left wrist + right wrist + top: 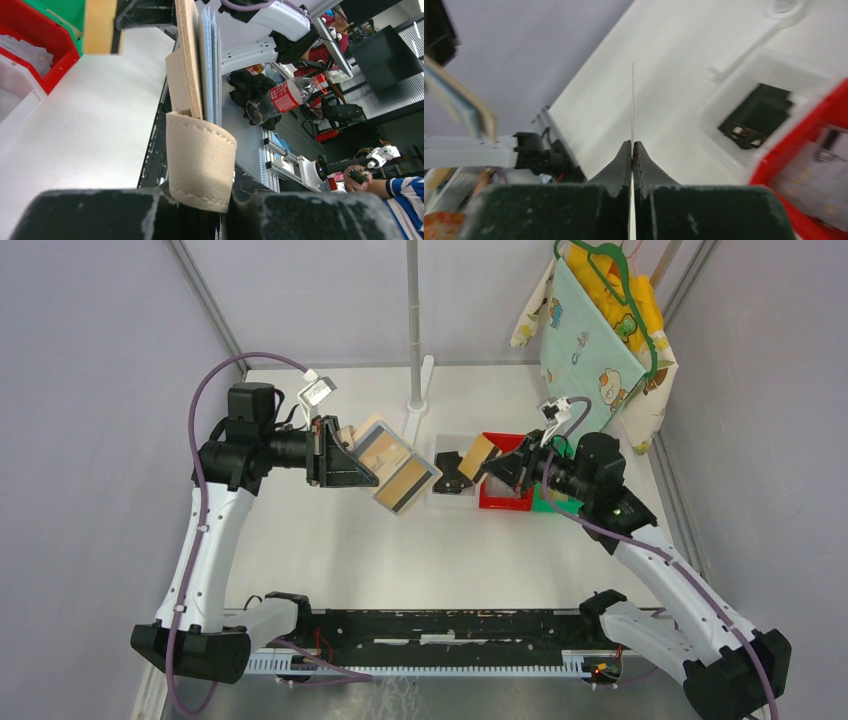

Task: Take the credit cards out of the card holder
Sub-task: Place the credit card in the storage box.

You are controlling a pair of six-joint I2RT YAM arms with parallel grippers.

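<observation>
Tan card holder [398,472], overhead: clamped mid-air in left gripper [360,465], jutting ahead of it; right gripper [498,463] pinches a gold card [478,454] just beyond.
Left wrist: jaws tight on card holder; grey plastic sleeves poke out ahead.
Right wrist: pinched on gold card, edge-on; black cards [756,117] lie to its right.

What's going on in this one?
The left gripper holds the tan card holder up off the table, with more cards showing in its pocket. The right gripper is shut on one gold card, clear of the holder, up by the white bin where black cards lie.
</observation>
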